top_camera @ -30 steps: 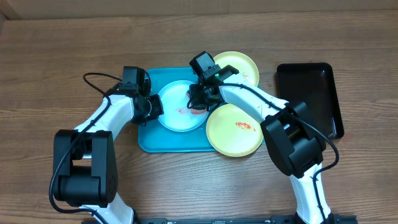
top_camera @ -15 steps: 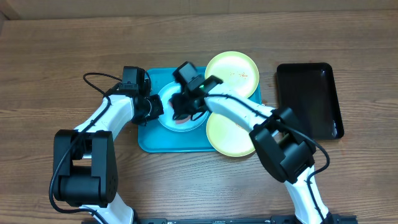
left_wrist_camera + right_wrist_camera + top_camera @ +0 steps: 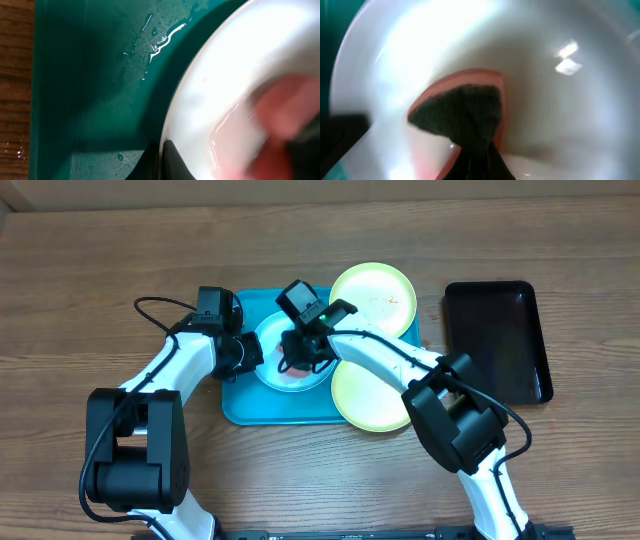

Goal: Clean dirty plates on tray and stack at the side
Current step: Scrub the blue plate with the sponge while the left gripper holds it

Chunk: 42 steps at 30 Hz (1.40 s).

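The light blue plate (image 3: 272, 340) lies in the turquoise tray (image 3: 240, 402). My left gripper (image 3: 246, 352) is shut on the plate's left rim, which shows in the left wrist view (image 3: 200, 100) with one finger (image 3: 167, 160) over the rim. My right gripper (image 3: 300, 360) is shut on a red sponge with a dark scrub side (image 3: 460, 115) and presses it on the wet plate (image 3: 545, 100). One pale yellow-green plate (image 3: 375, 292) rests at the tray's far right corner. The other (image 3: 365, 405) lies at the near right, partly hidden under my right arm.
A narrow black tray (image 3: 500, 335) sits on the wooden table to the right of the plates. Water drops lie on the tray floor (image 3: 90, 75) left of the blue plate. A cable loops behind the left arm (image 3: 160, 305).
My right gripper has swept the sponge leftward from the blue plate's right edge to its middle. The left gripper has kept its hold on the rim.
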{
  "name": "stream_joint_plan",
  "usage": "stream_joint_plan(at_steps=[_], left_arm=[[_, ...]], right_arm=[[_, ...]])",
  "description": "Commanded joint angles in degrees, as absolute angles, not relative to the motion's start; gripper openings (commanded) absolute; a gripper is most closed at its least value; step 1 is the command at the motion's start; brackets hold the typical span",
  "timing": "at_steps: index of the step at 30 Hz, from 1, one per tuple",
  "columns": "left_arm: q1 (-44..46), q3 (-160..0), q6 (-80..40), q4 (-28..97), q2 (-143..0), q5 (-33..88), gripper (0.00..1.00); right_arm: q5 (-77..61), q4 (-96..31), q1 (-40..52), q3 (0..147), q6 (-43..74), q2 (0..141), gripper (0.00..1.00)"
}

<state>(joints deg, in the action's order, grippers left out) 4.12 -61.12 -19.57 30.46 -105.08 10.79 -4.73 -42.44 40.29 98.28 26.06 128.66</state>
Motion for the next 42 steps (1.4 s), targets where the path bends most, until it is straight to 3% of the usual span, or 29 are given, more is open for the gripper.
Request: stream_joint_plan(at_steps=[1, 11, 24, 27, 29, 34, 42], left_arm=[[4.4, -60.4, -19.7, 31.0, -105.7, 10.1, 0.04], [4.4, -60.4, -19.7, 31.0, -105.7, 10.1, 0.04], [4.4, -60.4, -19.7, 30.8, -105.7, 10.1, 0.04], [4.4, -60.4, -19.7, 30.9, -105.7, 10.1, 0.04], [4.4, -60.4, -19.7, 30.9, -105.7, 10.1, 0.04], [4.4, -60.4, -19.7, 30.8, -105.7, 10.1, 0.04], [4.4, -60.4, -19.7, 30.9, -105.7, 10.1, 0.04]], right_arm=[[4.3, -39.6, 37.6, 99.9, 22.0, 129.0, 0.04], [-6.9, -30.8, 38.5, 99.7, 22.1, 129.0, 0.04], [-17.7, -43.0, 40.8, 99.7, 19.1, 129.0, 0.04], [-12.3, -46.4, 40.6, 99.8, 17.5, 129.0, 0.04], [-1.1, -49.1, 40.2, 100.3, 17.5, 129.0, 0.04], [13.3, -47.1, 40.1, 100.7, 13.4, 129.0, 0.04], [15.6, -39.8, 40.3, 100.7, 8.8, 129.0, 0.04]])
